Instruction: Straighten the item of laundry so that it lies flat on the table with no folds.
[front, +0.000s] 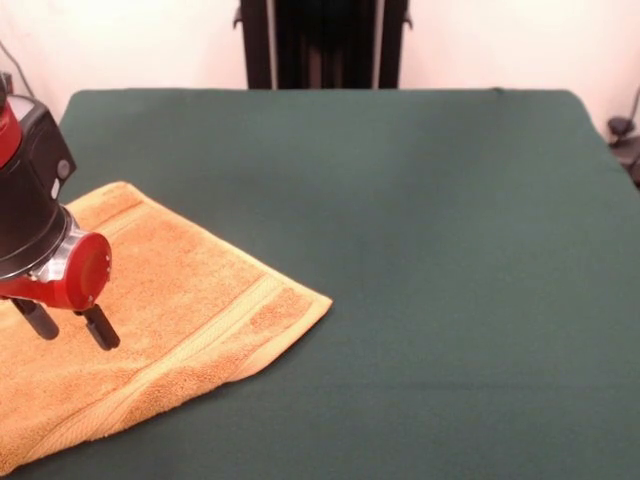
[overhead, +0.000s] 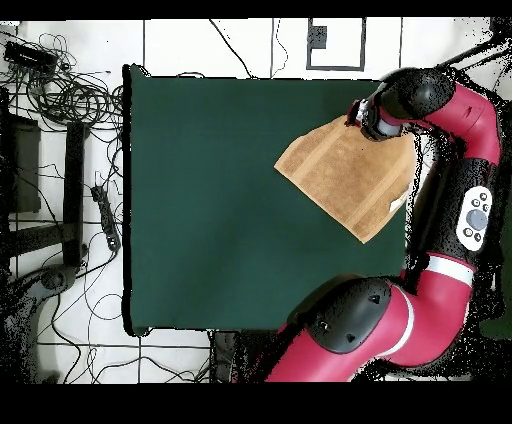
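At the front view's left edge, the pincer (front: 68, 325) hangs over the orange-tan towel (front: 170, 310), its two black fingers (front: 100, 327) spread apart, nothing between them. Whether the tips touch the cloth is unclear. The towel lies skewed at one side of the green desk (front: 420, 250), ribbed band by its pointed corner, one edge doubled over.

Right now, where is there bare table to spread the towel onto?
The table is bare from the towel's banded corner across to the opposite edge. It is crowded only at the towel's side, where the gripper hangs over the cloth with fingers apart.
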